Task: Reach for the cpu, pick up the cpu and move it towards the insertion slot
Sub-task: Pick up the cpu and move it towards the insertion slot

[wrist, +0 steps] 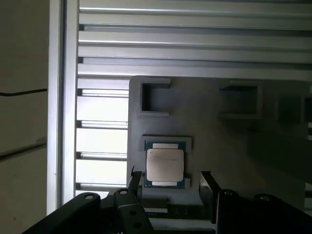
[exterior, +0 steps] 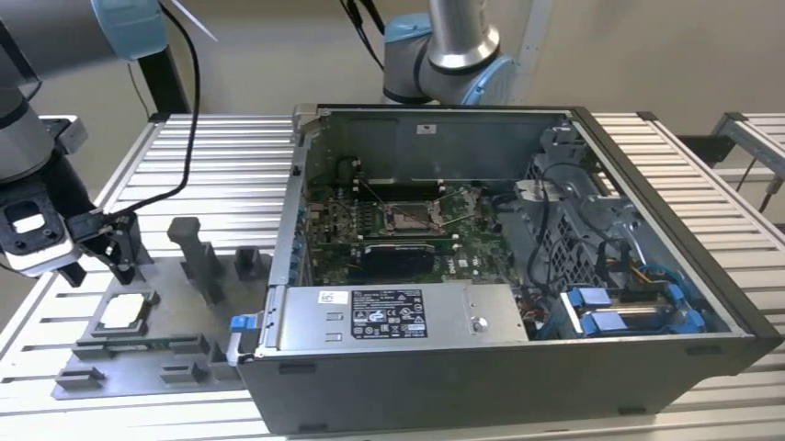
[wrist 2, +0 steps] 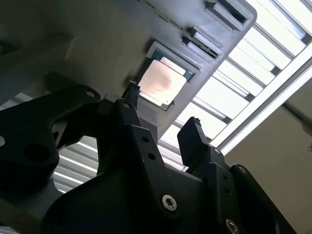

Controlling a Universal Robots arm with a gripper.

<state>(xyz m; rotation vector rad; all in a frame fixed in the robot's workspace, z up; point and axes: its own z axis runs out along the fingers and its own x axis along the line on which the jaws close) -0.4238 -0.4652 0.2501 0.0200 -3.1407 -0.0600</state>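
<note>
Trouble, as I judge it, would come from poor centring. My jaws stand wide and empty above the grey tray (exterior: 172, 322), not touching the chip (wrist: 165, 165), which lies flat in its recess between my fingers (wrist: 135, 181) in both wrist views. In the exterior view the chip sits at 8 o'clock from the socket (exterior: 409, 217), outside the computer case (exterior: 491, 386). On a skewed descent, a finger could strike the recess rim or tip the thin chip loose. The tray's upright post (exterior: 197, 257), at 2 o'clock from the chip, and the case wall could snag a carry.
</note>
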